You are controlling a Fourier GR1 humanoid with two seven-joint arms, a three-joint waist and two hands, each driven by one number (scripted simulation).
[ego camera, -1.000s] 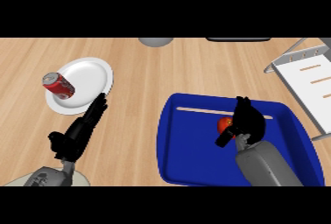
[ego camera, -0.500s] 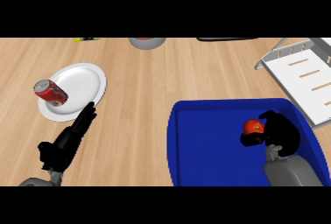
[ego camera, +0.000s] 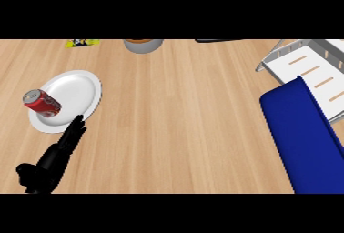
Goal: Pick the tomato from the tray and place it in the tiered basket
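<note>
Wooden counter (ego camera: pixel 181 113); blue tray (ego camera: pixel 302 136) at right; left hand (ego camera: pixel 53 159) flat.

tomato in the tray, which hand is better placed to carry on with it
The right, as a guess: the blue plastic tray is at the right edge, while the black left hand rests open far left by the white round plate. Tomato and right hand aren't visible.

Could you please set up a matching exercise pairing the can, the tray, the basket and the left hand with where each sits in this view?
Things:
1. can
2. tray
3. basket
4. left hand

Places:
A. upper right corner
B. lower left, fingers straight, by the plate
C. standing on the plate
D. right edge, below the basket

Pairs: 1-C, 2-D, 3-A, 4-B
</note>
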